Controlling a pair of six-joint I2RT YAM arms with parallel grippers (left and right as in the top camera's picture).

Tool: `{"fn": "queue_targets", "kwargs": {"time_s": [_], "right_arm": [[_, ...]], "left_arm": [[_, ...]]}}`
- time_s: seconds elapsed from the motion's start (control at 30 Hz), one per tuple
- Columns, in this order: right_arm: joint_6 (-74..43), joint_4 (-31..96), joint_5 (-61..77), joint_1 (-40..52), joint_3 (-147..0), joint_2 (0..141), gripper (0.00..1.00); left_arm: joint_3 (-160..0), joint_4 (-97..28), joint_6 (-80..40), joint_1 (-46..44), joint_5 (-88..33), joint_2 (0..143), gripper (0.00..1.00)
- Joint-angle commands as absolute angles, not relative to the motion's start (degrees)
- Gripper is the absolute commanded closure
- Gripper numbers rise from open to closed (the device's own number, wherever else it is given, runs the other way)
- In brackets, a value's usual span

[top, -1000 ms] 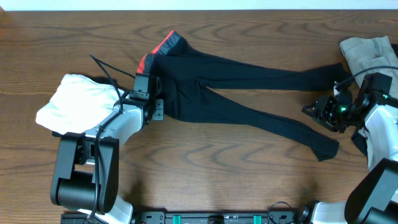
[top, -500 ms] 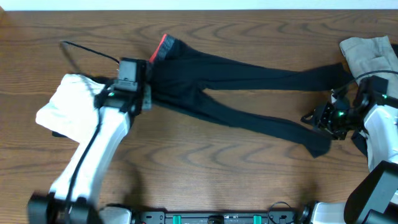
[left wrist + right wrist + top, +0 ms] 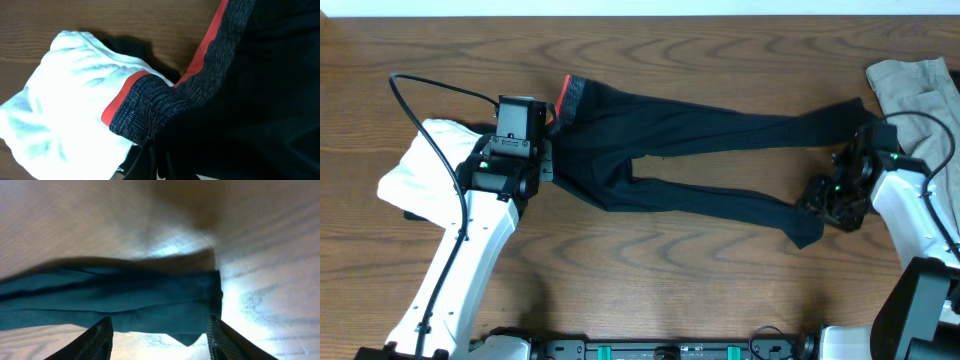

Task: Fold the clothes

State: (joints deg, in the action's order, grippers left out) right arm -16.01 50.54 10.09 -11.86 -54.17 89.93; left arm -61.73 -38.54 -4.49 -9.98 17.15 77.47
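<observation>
The black pants (image 3: 680, 125) lie spread across the table, with the coral-red and grey waistband (image 3: 569, 97) at the left and both legs running right. My left gripper (image 3: 546, 150) is shut on the waist fabric; in the left wrist view the black cloth (image 3: 240, 100) bunches into the jaws (image 3: 161, 167). My right gripper (image 3: 823, 198) is open, just above the end of the near leg (image 3: 800, 228). In the right wrist view the leg end (image 3: 150, 305) lies between the spread fingers (image 3: 160, 342).
A crumpled white garment (image 3: 420, 165) lies at the left beside my left arm, and shows in the left wrist view (image 3: 65, 100). A beige garment (image 3: 915, 85) lies at the far right edge. A black cable (image 3: 430, 85) loops over the table at the left.
My left gripper has lifted the waist off the table, dragging the pants left. My right gripper has moved down over the near leg's end.
</observation>
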Motion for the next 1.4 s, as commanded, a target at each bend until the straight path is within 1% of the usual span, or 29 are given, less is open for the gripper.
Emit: {"fn": "queue_targets", "kwargs": {"time_s": [0.0, 0.13, 0.17, 0.2, 0.23, 0.27, 0.3, 0.33, 0.47, 0.57, 0.67, 0.77, 0.9, 1.1, 1.13, 1.2, 1.23, 1.27, 1.37], "right_arm": [[-18.65, 48.93, 7.09, -10.9, -50.61, 89.23, 0.41], [-19.73, 43.18, 7.49, -10.9, -47.0, 89.25, 0.41], [-19.75, 41.17, 8.1, -10.9, -46.22, 89.25, 0.44], [-19.86, 39.51, 8.91, -10.9, -45.63, 89.25, 0.51], [-20.69, 37.93, 9.67, -10.9, -45.04, 89.25, 0.6], [-21.52, 36.75, 10.37, -10.9, -44.58, 89.25, 0.75], [-21.71, 35.68, 11.29, -10.92, -44.29, 89.25, 0.93], [-21.85, 35.07, 12.14, -10.94, -44.31, 89.25, 0.99], [-21.52, 34.54, 13.85, -12.19, -47.11, 88.09, 0.99], [-20.6, 38.83, 14.2, -14.83, -52.99, 85.95, 0.99], [-20.53, 44.01, 11.73, -19.0, -60.64, 84.42, 0.99], [-20.56, 46.37, 10.48, -22.9, -65.71, 84.38, 0.99], [-20.97, 45.23, 10.52, -26.33, -66.76, 84.64, 0.99], [-20.97, 42.76, 11.0, -26.2, -66.74, 88.05, 0.98], [-20.97, 42.26, 11.09, -26.0, -66.74, 88.75, 0.96], [-20.84, 41.41, 12.53, -25.58, -66.74, 90.04, 0.87], [-20.49, 41.34, 13.56, -25.43, -66.74, 90.59, 0.77], [-20.51, 41.54, 14.28, -25.41, -66.74, 90.98, 0.7], [-19.84, 42.57, 15.64, -25.43, -66.74, 91.42, 0.63]], "left_arm": [[-61.95, -38.5, -4.82, -9.74, 18.72, 77.47, 0.94], [-61.95, -38.35, -4.84, -9.74, 18.7, 77.47, 0.94], [-61.95, -38.35, -4.84, -9.74, 18.7, 77.47, 0.94], [-61.95, -38.35, -4.84, -9.74, 18.7, 77.47, 0.94], [-61.95, -38.35, -4.84, -9.74, 18.7, 77.47, 0.94], [-61.95, -38.35, -4.84, -9.74, 18.7, 77.47, 0.94], [-61.95, -38.37, -4.84, -9.74, 18.7, 77.47, 0.94], [-61.95, -38.39, -4.84, -9.74, 18.7, 77.47, 0.94], [-61.95, -38.37, -4.82, -9.72, 18.7, 77.47, 0.95], [-61.95, -38.39, -4.82, -9.72, 18.7, 77.45, 0.94], [-61.95, -38.41, -4.82, -9.72, 18.7, 77.41, 0.94], [-61.98, -38.46, -4.82, -9.72, 18.7, 77.41, 0.94], [-61.98, -38.57, -4.82, -9.72, 18.7, 77.41, 0.94], [-61.98, -38.61, -4.84, -9.74, 18.35, 77.38, 0.94], [-61.98, -38.61, -4.84, -9.74, 17.98, 77.38, 0.94], [-61.98, -38.61, -4.82, -9.74, 17.04, 77.41, 0.94], [-61.98, -38.63, -4.82, -9.74, 17.02, 77.41, 0.94], [-61.98, -38.65, -4.82, -9.74, 17.02, 77.41, 0.94], [-61.98, -38.81, -4.82, -9.74, 17.02, 77.41, 0.94]]}}
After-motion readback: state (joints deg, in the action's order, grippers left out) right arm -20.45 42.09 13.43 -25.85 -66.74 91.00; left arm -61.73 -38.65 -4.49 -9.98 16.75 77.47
